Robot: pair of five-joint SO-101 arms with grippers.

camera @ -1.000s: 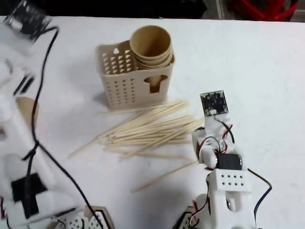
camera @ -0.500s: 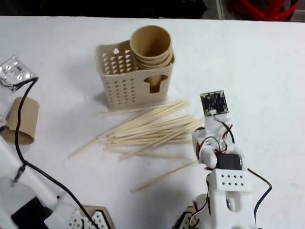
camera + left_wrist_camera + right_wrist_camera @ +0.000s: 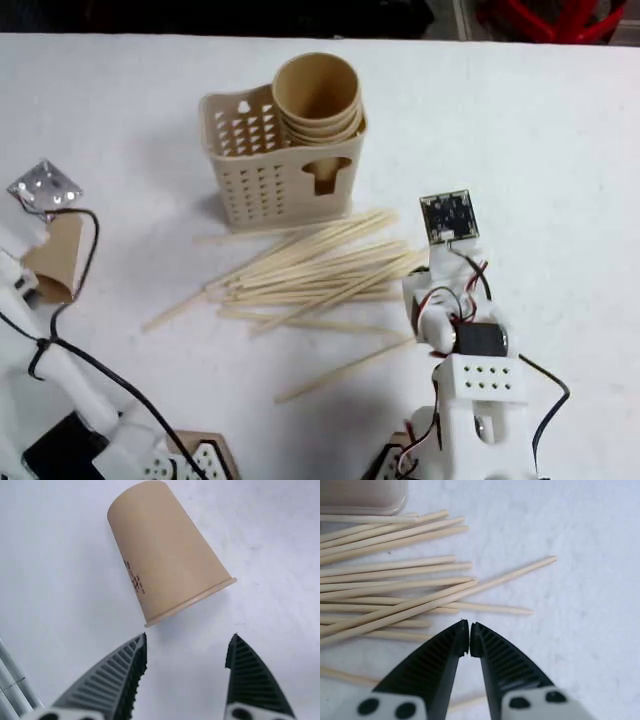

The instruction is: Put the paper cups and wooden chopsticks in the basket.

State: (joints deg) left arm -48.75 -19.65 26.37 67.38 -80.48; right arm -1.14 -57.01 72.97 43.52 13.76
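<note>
A tan paper cup (image 3: 165, 550) lies on its side on the white table, at the far left in the high view (image 3: 52, 262). My left gripper (image 3: 187, 640) hangs open just short of the cup's rim, touching nothing. Several more cups (image 3: 318, 95) stand stacked inside the cream perforated basket (image 3: 262, 180). Wooden chopsticks (image 3: 320, 270) lie scattered in front of the basket. My right gripper (image 3: 469, 626) is shut and empty at the near edge of the chopsticks (image 3: 395, 580), with the basket's corner (image 3: 365, 495) beyond them.
The right arm's body (image 3: 470, 380) stands at the front right of the table. The left arm's black cable (image 3: 75, 300) loops beside the lying cup. Bare white table spreads to the right of the basket.
The left arm's wrist has swung from the table's far left corner toward the front, ending over the lying cup. The right arm, basket and chopsticks have not moved.
</note>
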